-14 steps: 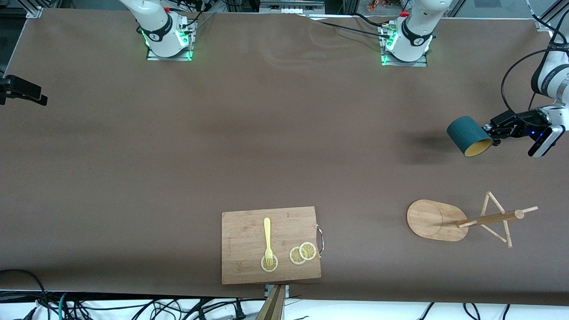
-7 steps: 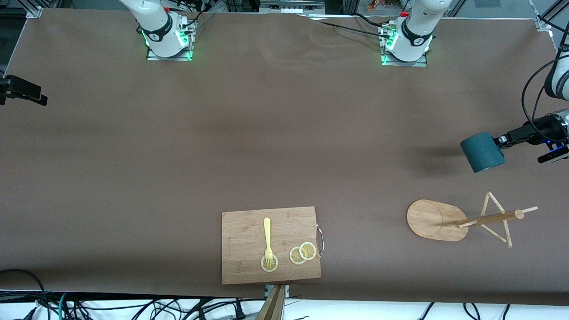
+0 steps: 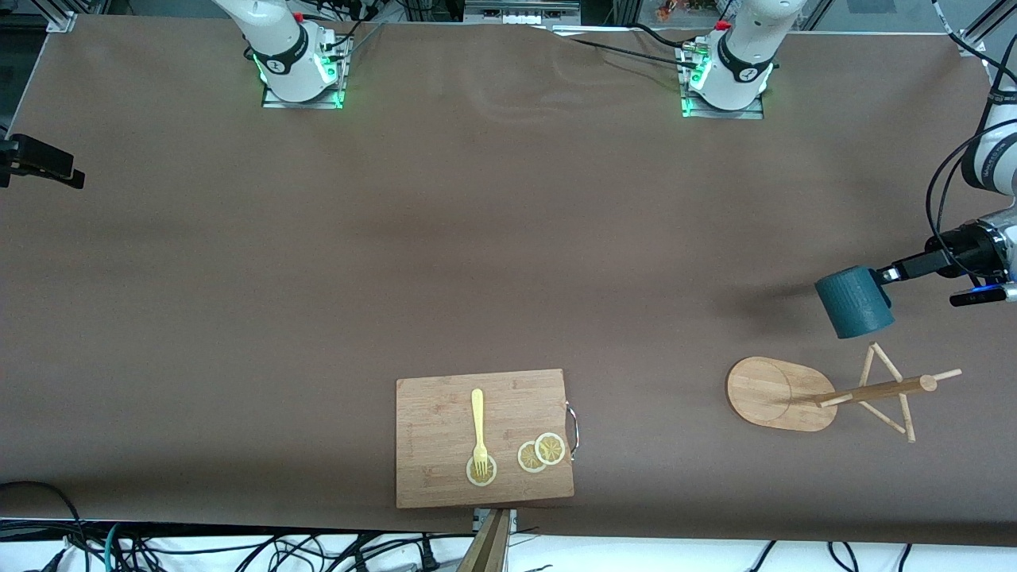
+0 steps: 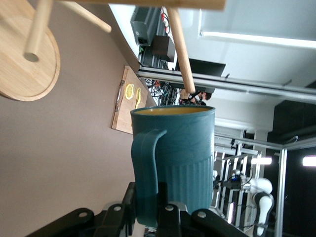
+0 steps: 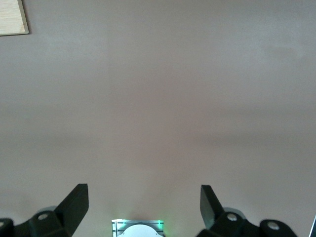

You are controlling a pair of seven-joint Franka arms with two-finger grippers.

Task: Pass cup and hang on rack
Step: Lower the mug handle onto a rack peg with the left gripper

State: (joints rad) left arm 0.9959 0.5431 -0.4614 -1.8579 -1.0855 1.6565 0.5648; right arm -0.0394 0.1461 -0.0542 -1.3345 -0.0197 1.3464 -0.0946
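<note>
Where the brown table ends on the left arm's side, the left gripper hangs in the air, clamped on the small dark teal cup. Seen from the front, the cup is up over the table, just above the light wooden rack, which has an oval base, a pole and thin pegs. That rack stands nearer the front camera, close to the table's edge at the left arm's end. A flat wooden cutting board lies at the front edge, well apart from the rack. On it are 1 yellow fork and 3 lemon slices. Lots of bare table lies between the board and the 2 arm bases.

From the left wrist view, the cup shows its teal handle and yellow rim. The gripper's black fingers hold it at its bottom. A thin wooden peg of the rack hangs close over the cup's open mouth. The rack's round base sits near.

From the right wrist view, the right gripper waits with its 2 fingers wide apart over bare table. One corner of the board peeks in.
</note>
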